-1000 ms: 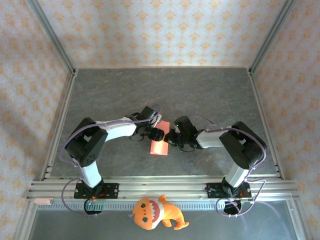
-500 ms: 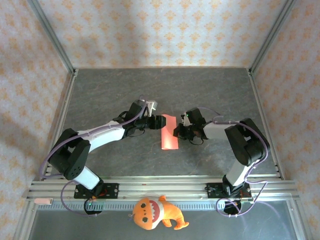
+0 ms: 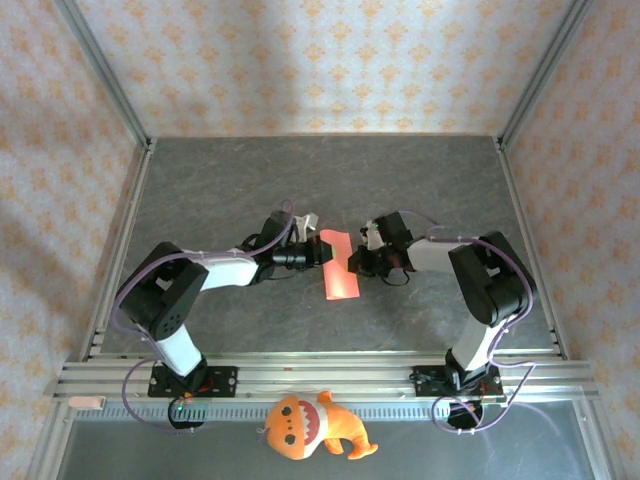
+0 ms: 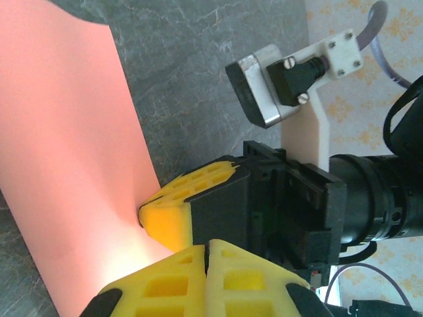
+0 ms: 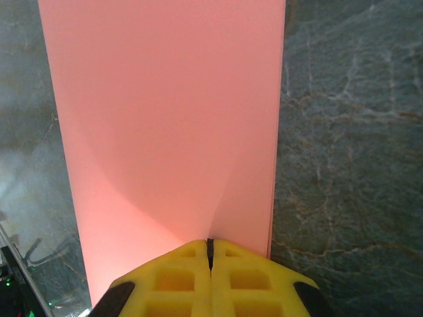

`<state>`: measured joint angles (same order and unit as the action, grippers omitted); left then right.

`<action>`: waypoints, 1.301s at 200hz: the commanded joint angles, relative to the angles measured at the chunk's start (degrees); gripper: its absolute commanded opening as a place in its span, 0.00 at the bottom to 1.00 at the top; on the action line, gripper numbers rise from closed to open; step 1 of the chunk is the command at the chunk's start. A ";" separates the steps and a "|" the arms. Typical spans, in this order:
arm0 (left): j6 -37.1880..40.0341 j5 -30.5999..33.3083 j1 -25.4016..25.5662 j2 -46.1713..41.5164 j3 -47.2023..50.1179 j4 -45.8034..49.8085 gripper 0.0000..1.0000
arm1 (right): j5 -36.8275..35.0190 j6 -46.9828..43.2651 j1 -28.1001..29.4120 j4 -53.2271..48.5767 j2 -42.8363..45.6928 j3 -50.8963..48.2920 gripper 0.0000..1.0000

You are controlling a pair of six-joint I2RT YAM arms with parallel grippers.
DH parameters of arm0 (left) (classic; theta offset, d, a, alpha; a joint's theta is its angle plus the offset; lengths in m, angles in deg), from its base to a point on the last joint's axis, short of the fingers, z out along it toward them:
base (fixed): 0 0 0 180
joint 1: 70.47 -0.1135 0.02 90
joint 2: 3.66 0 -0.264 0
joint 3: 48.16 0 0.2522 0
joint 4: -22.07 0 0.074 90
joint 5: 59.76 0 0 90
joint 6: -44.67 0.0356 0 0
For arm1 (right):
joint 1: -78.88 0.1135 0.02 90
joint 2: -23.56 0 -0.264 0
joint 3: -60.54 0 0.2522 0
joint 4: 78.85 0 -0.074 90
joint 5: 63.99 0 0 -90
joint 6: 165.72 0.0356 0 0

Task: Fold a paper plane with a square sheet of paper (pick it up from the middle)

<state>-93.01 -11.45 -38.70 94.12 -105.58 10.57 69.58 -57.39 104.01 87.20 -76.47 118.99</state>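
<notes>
The red-pink square sheet of paper [image 3: 339, 268] lies folded into a narrow strip on the grey table, between both grippers. My right gripper [image 3: 351, 262] is shut on its right edge; in the right wrist view the paper [image 5: 165, 132] creases up toward the closed jaws [image 5: 210, 246]. My left gripper [image 3: 318, 252] sits at the strip's left edge with its yellow jaws [image 4: 208, 246] pressed together. In the left wrist view the paper [image 4: 66, 158] runs under those fingers, and I cannot tell whether any of it is pinched. The right gripper's yellow finger [image 4: 168, 218] touches the paper just ahead.
An orange plush toy [image 3: 312, 426] lies in front of the arm bases, below the aluminium rail [image 3: 320, 375]. Metal frame posts and patterned walls close in the grey table [image 3: 330, 180] at the left, right and back.
The left gripper's jaws have closed at the paper's left edge and its elbow has swung inward. The paper and right gripper shifted up and right a second ago, then stayed put.
</notes>
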 commanded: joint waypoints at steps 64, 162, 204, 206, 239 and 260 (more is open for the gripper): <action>-1.00 -2.62 0.64 5.88 -2.15 -1.14 0.00 | -9.12 -0.16 -0.96 -9.23 -4.05 -4.23 0.00; 5.16 3.28 0.18 10.93 1.49 5.72 0.00 | -9.31 0.12 -0.98 -7.34 -4.61 -6.47 0.00; 8.88 5.82 -0.04 10.74 0.44 10.41 0.00 | -10.15 0.63 -0.98 -6.87 -4.57 -7.59 0.00; 8.85 5.59 0.00 10.52 0.29 10.38 0.00 | -10.17 0.65 -1.01 -6.92 -4.54 -7.60 0.00; 6.83 3.71 0.05 4.56 -1.25 10.21 0.00 | -10.43 1.08 -1.00 -6.76 -4.21 -7.73 0.00; 3.63 -0.43 0.18 2.22 -0.44 6.25 0.00 | -10.09 1.15 -0.96 -6.19 -3.91 -7.95 0.00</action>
<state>-87.35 -9.79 -38.53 100.06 -106.43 17.22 70.76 -56.36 103.53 92.43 -76.12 115.84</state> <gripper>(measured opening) 0.047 0.052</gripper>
